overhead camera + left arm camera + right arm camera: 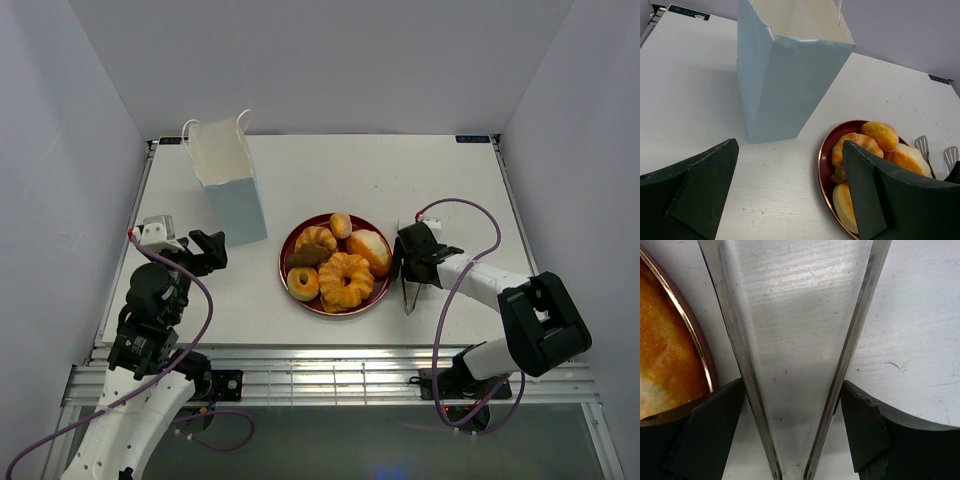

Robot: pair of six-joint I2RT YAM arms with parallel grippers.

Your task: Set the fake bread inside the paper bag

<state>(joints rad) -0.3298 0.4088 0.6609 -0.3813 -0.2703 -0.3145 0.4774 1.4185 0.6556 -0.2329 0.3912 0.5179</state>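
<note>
The fake bread (346, 278) is piled on a dark red plate (291, 262): buns, a croissant, a ring donut, a twisted ring and a dark brown piece. The pale blue paper bag (232, 195) stands open and upright left of the plate, and shows in the left wrist view (790, 85). My left gripper (212, 250) is open and empty in front of the bag, jaws wide (790, 145). My right gripper (410, 262) is just right of the plate, its fingers (865, 425) against the outer sides of both arms of the silver tongs (740, 355).
The tongs (408, 292) lie along the plate's right side, their flat tips showing in the left wrist view (923, 145). The plate rim (695, 340) and one bun (665, 360) are close to my right gripper's left finger. White walls enclose the table on three sides.
</note>
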